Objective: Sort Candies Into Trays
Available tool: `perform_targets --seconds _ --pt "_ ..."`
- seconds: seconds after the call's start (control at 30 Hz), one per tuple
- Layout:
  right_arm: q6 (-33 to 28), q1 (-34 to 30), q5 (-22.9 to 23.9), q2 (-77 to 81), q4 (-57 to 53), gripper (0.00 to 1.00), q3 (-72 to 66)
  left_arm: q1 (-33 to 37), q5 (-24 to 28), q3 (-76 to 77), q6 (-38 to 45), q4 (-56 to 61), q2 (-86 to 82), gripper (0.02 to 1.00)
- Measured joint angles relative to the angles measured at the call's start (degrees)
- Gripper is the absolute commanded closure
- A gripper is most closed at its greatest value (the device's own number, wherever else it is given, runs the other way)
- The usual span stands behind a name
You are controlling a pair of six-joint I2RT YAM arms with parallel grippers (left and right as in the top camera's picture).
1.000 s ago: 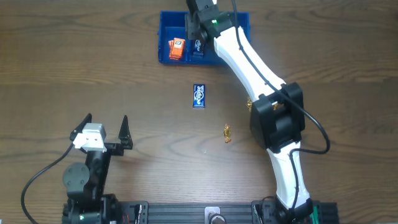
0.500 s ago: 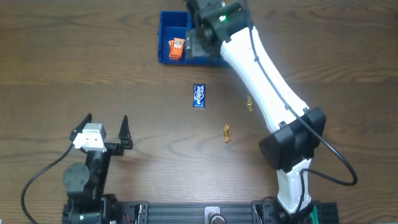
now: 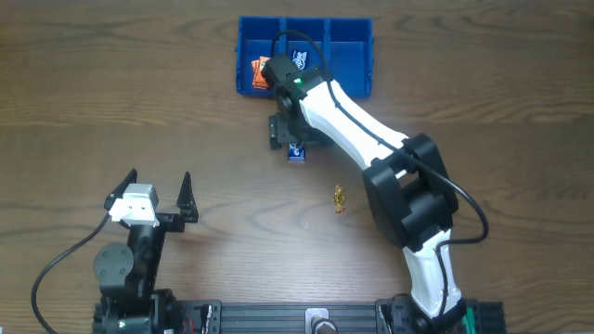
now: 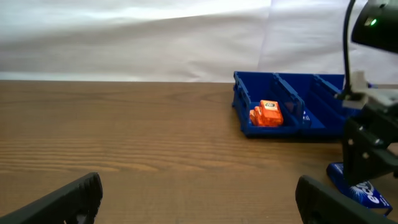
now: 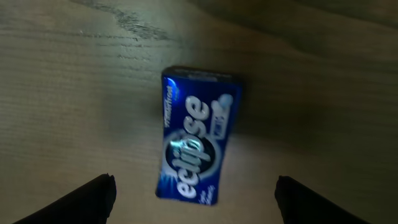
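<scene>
- On the left of the table, my left gripper sits close to its base. Its jaws are spread wide with nothing between them, and it is well apart from every candy.
- Further right, at the far edge, the blue tray already holds two orange candies in its left compartment. What looks like a sorted blue pack lies in the middle compartment, partly hidden from me.
- Just on the near side of the tray, a loose blue pack lies flat on the wood, outside any compartment.
- My right gripper hangs directly over that loose pack. Its fingers are parted, one to each side, and as far as I can tell they are not touching it.
- To the right and nearer the bases, a gold-wrapped candy lies on the table, apart from the tray and untouched.
- I'd put the job at about half done: three pieces are binned and at least two are still out. The loose blue pack looks like the next pick, and I'd expect it to join its twin in the middle compartment. The gold one would come after that.
</scene>
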Motion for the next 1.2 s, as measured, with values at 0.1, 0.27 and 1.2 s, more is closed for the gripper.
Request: perform_targets --seconds 0.1,0.27,1.2 --pt "0.4 0.2 -0.3 1.2 0.8 0.156 0.0 0.0 0.0 0.0 0.0 0.0 0.0 0.020" --pt "1.7 0.3 -0.4 3.7 1.4 0.209 0.0 0.0 0.0 0.0 0.0 0.0 0.0 0.020" --pt "4.3 1.2 1.4 -0.8 2.6 0.855 -0.3 0.0 0.0 0.0 0.0 0.0 0.0 0.020"
